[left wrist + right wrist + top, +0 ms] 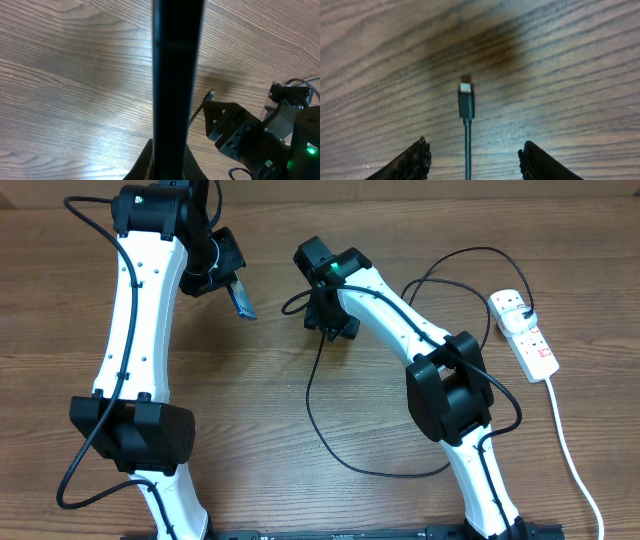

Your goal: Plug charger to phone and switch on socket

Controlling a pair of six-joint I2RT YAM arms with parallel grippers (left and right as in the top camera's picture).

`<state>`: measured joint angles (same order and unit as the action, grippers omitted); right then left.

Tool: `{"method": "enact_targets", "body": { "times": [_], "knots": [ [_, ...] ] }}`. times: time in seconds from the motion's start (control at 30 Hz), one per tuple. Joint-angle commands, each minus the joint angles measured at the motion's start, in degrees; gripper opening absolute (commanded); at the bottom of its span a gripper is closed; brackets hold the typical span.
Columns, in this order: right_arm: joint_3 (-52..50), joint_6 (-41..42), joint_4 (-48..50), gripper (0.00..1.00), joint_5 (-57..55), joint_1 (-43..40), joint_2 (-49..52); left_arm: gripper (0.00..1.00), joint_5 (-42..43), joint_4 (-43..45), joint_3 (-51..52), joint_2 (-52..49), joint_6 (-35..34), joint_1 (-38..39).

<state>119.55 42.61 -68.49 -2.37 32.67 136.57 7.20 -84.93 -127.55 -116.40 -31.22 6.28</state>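
Right gripper [475,152] points down, jaws half-open astride the charger [466,102] without gripping; left of it, left gripper [230,280] clamps the phone [242,302].

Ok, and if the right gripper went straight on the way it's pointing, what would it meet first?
The charger cable's connector end, lying on the table straight ahead between the right gripper's open fingers. Depth is unclear, so it may reach cable and wood almost together.

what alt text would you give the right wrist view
The charger's connector tip lies on the wooden table, pointing away from the camera, its thin black cable running back toward the lens. The open right gripper straddles the cable, its two dark fingertips at the bottom edge, neither touching it.
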Motion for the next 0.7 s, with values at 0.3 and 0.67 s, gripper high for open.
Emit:
{"method": "enact_targets", "body": {
  "times": [0.3,0.67],
  "knots": [
    [-0.4,2.0,1.8,0.55,-3.6,1.5,1.1,0.04,-0.2,0.0,-0.4,0.2,-0.1,0.1],
    [-0.4,1.9,1.6,0.52,-3.6,1.5,5.1,0.04,-0.2,0.0,-0.4,0.2,-0.1,0.1]
  ]
}}
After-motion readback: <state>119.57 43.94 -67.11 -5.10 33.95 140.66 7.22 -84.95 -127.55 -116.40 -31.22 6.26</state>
